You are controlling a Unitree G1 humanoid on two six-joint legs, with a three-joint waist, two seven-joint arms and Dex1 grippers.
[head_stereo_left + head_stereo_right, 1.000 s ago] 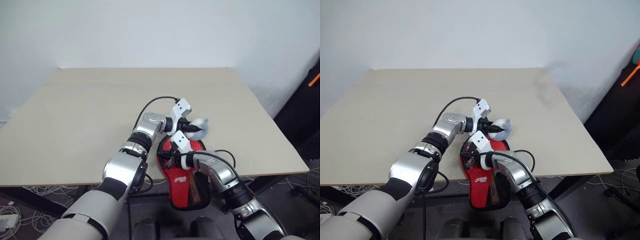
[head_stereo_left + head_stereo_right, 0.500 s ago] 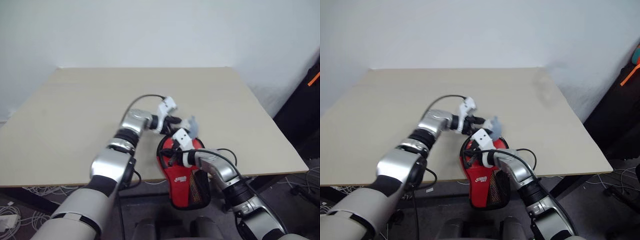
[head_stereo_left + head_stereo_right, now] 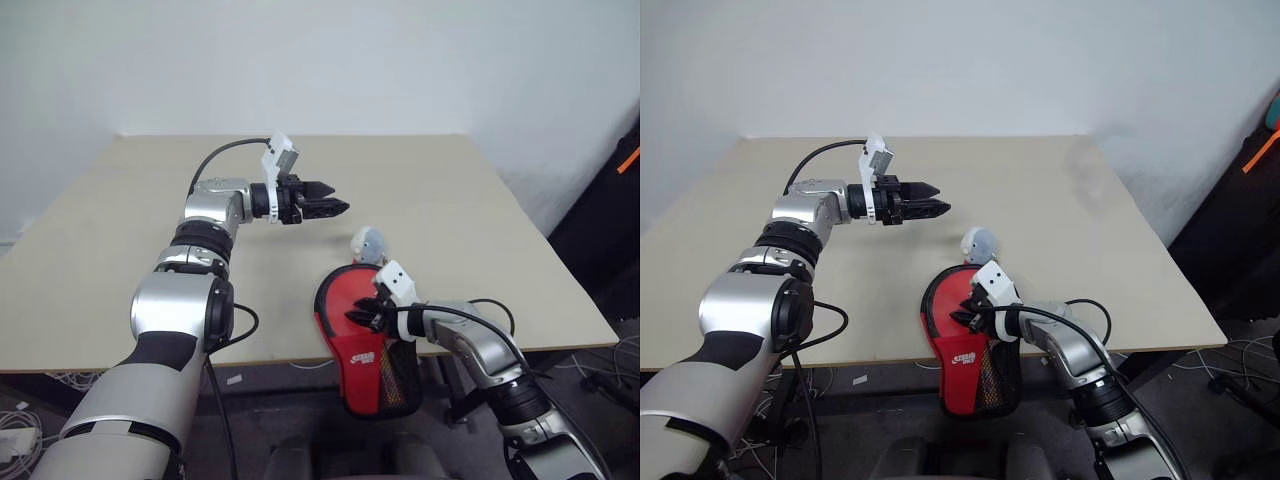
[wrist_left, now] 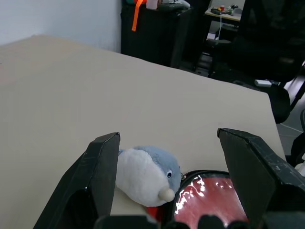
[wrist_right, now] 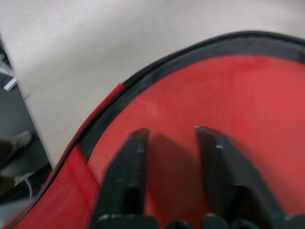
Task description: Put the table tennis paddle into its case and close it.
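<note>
Your right claw (image 3: pixel 372 308), fingers parted and empty, sits over the red case (image 3: pixel 362 340) at the table's (image 3: pixel 150 230) near edge, long axis toward you. Left claw (image 3: pixel 325 209), spread empty, hovers well apart.

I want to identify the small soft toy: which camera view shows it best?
The left wrist view: the grey and white soft toy is close, face visible, beside the red case. Both eye views show it small. The right wrist view gives red fabric.
</note>
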